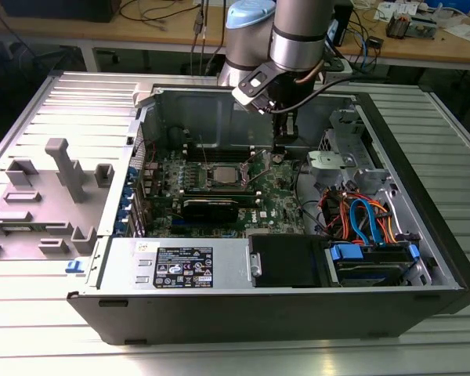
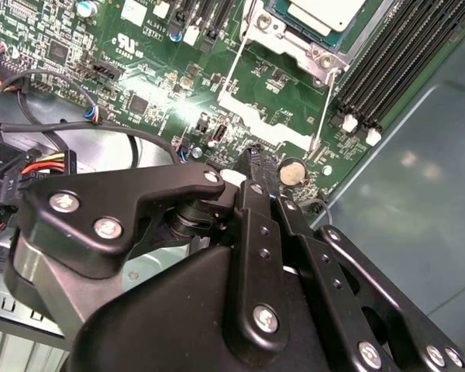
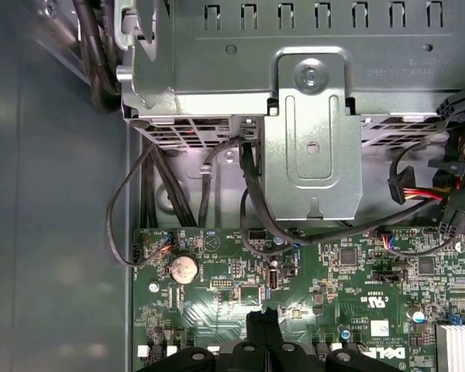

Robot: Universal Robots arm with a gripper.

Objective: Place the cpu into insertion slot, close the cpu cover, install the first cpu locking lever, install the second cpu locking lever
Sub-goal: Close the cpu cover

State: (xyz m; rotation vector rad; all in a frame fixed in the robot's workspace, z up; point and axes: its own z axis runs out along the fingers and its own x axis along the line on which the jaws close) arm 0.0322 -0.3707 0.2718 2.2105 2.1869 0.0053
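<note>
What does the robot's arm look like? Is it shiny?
Yes! The arm is a round, shiny silver-grey tube with a light blue cap on its joint. A dark cable loops beside it. The gripper is black metal, made of flat bars dotted with small silver screws.

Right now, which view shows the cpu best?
The second wrist view: the cpu is close, its silver top plain, though cut off at the picture's edge. The exterior view shows it from far off.

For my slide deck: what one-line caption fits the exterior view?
Robot hand hangs inside an open computer case, over the green board beside the chip in its socket.
</note>
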